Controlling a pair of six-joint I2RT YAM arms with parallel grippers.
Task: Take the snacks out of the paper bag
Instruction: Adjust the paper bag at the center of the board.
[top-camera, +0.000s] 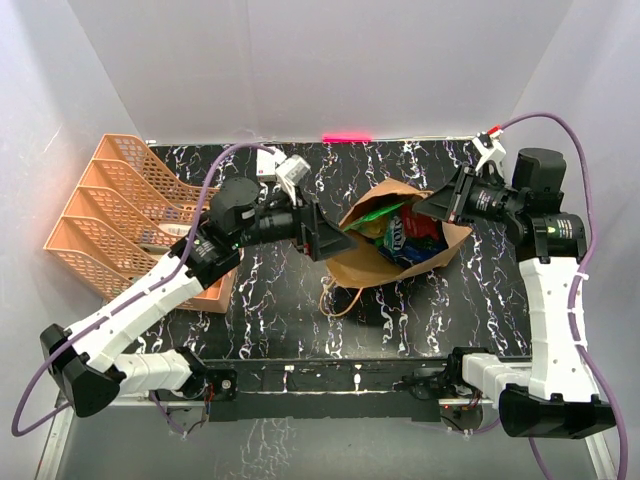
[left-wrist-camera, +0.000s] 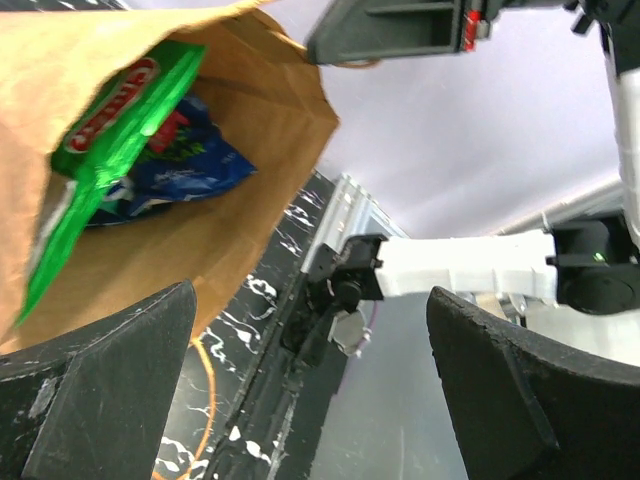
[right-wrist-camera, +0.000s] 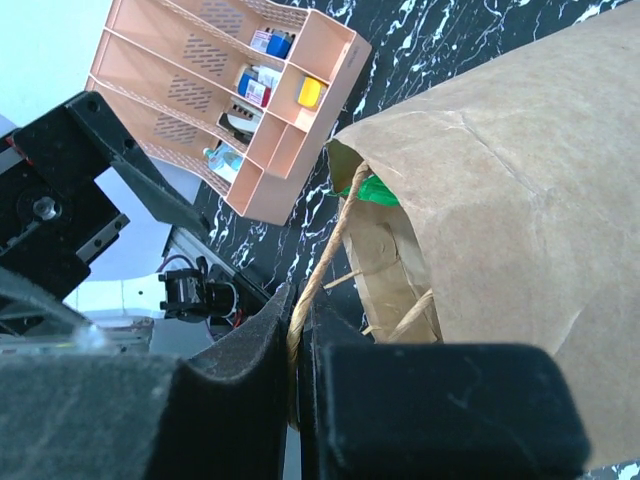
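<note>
top external: paper bag (top-camera: 360, 265) stood upright on the black marbled table (top-camera: 280, 310), mouth facing up. left gripper sat right at the mouth, fingers apart, nothing between them. snacks were inside the bag just ahead of that gripper: chip bag (top-camera: 372, 213), green, nearest it, and a blue packet (top-camera: 397, 240) just beyond. right gripper (top-camera: 428, 207) was at the bag's opposite upper edge, touching the paper. a loose handle loop (top-camera: 335, 298) hung from the bag's rim below the left gripper. orange organiser (top-camera: 130, 215) stood behind the left arm, well apart from the bag.

left wrist: left gripper (left-wrist-camera: 310, 400) fingers spread wide, empty. paper bag (left-wrist-camera: 260, 150) was up and to the left of the fingers, open. chip bag (left-wrist-camera: 110, 150) with red logo poked toward the mouth, blue packet (left-wrist-camera: 190, 165) under and behind it. none of them touched the fingers.

right wrist: right gripper (right-wrist-camera: 300, 370) was clamped on the twisted handle (right-wrist-camera: 330, 250), fingers pressed together on the cord. paper bag (right-wrist-camera: 520, 200) was ahead and to the right of the fingers, with a sliver of green chip bag (right-wrist-camera: 375, 190) at the rim. organiser (right-wrist-camera: 230, 100) was far ahead on the left.
</note>
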